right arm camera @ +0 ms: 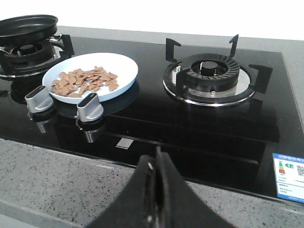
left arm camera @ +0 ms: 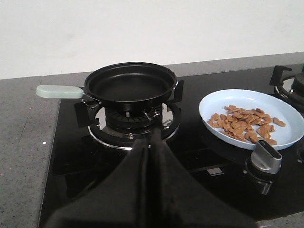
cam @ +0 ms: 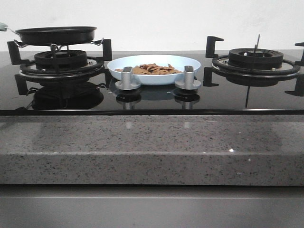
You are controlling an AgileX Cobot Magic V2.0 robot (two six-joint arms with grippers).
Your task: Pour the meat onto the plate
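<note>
Meat (cam: 153, 69) heaped on plate (cam: 186, 61), plate flat on glass hob (cam: 228, 97) between left burner (cam: 61, 61) and right burner (cam: 255, 59), just behind two silver knobs (cam: 127, 79). Black frying pan (cam: 56, 34) sat level on left burner, pale handle (left arm camera: 59, 91) pointing outward, inside bare. Left gripper (left arm camera: 149, 142) pressed closed, grasping nothing, held apart from pan. Right gripper (right arm camera: 157, 164) also closed and bare, over hob's front edge by grey stone counter (cam: 142, 147), well apart from plate
</note>
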